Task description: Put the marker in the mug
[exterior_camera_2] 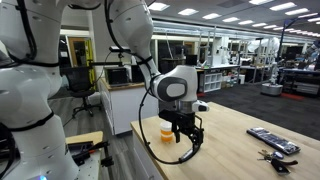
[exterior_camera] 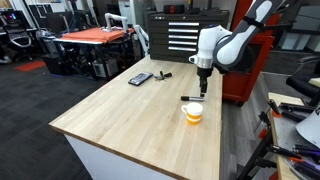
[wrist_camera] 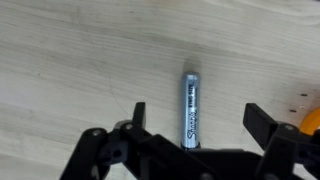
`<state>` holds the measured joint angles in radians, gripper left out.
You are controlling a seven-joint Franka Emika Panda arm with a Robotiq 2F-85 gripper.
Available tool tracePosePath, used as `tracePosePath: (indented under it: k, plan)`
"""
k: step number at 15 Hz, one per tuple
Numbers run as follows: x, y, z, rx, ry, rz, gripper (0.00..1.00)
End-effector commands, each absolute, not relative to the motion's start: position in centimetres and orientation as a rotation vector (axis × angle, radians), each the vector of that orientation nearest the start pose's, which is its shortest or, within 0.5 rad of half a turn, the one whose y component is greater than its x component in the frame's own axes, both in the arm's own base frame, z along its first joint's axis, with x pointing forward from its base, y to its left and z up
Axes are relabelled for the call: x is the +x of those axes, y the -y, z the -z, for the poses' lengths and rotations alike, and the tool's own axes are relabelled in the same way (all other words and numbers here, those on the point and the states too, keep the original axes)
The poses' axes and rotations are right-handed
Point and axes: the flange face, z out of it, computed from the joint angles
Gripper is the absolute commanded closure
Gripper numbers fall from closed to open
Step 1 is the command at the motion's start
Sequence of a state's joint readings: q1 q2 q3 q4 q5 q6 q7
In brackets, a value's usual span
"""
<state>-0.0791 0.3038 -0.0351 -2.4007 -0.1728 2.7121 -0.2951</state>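
Observation:
The marker point(wrist_camera: 190, 105), slim with a grey labelled body and one dark end, lies flat on the wooden table. It also shows in an exterior view point(exterior_camera: 192, 98). My gripper point(wrist_camera: 196, 118) is open and hovers right above the marker, one finger on each side, not touching it. In both exterior views the gripper point(exterior_camera: 203, 72) point(exterior_camera_2: 188, 140) points down over the table. The orange mug with a white band point(exterior_camera: 193, 113) stands upright just in front of the marker. Its edge shows at the right of the wrist view point(wrist_camera: 311, 120). It also stands behind my gripper in an exterior view point(exterior_camera_2: 166, 132).
A flat dark rectangular device point(exterior_camera: 140, 78) and a small stubby black object point(exterior_camera: 162, 74) lie farther back on the table; the device also shows in an exterior view point(exterior_camera_2: 272, 140). The table edge point(exterior_camera: 215, 150) runs close to the mug.

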Motion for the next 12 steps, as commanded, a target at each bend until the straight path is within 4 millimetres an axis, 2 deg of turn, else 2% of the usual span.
tracePosePath:
  k: [1,12]
  plan:
    - [50.1,5.1,-18.0,-3.184,0.567,0.004,0.00]
    - [50.1,5.3,-14.9,-3.164,0.592,0.068,0.00]
